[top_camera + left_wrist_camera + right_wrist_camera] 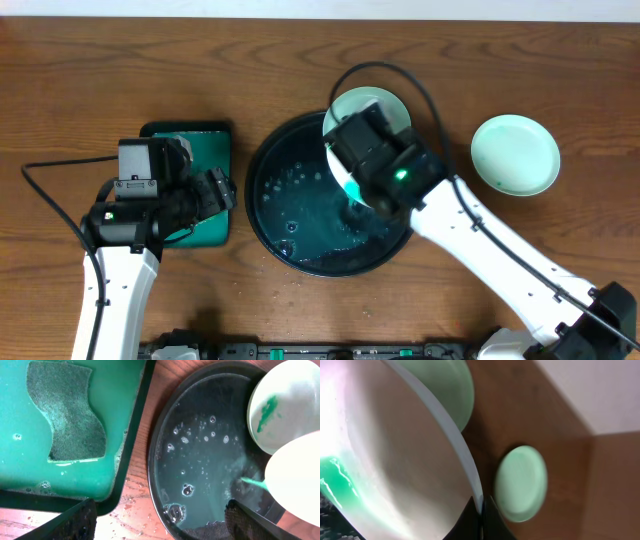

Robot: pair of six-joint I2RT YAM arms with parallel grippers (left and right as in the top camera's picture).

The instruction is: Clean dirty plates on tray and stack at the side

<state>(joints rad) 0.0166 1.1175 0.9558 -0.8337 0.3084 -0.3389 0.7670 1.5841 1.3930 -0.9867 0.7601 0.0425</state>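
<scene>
The round black tray (285,215) sits mid-table with soapy water in it, and also shows in the left wrist view (200,450). My right gripper (360,192) is shut on the rim (480,505) of one plate (395,460) and holds it tilted over the tray, with a green smear at its lower edge (300,485). A second plate (372,104) with a green smear (282,405) leans on the tray's far rim. A third, pale mint plate (515,153) lies on the table to the right (520,482). My left gripper (160,527) is open and empty between the two trays.
A rectangular green tray with a black rim (195,135) lies left of the black tray. It holds soapy water and a dark green sponge (67,412). Black cables run over the table's left side (60,170) and above the right arm.
</scene>
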